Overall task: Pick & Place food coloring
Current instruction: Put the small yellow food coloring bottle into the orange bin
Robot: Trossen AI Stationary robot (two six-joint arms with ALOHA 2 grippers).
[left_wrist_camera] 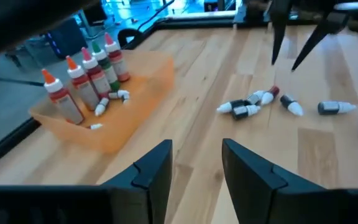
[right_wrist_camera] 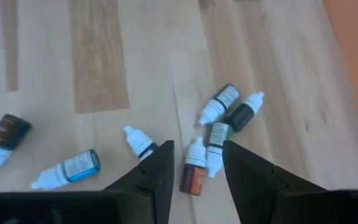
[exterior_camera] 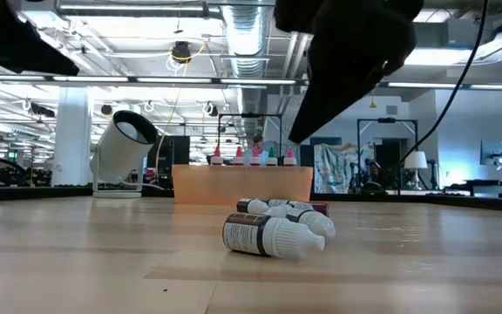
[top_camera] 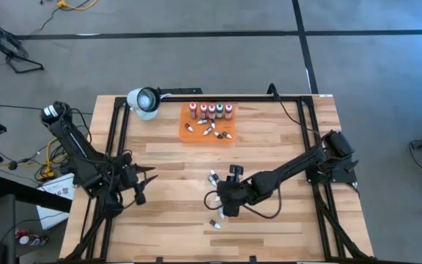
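vials (right_wrist_camera: 215,134) lying flat, caps pointing mixed ways — right gripper (right_wrist_camera: 196,163) above

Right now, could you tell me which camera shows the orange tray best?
The left wrist view: the orange tray is on its left side, bottles upright inside. The high view shows it small; the low view only its side wall; the right wrist view a corner.
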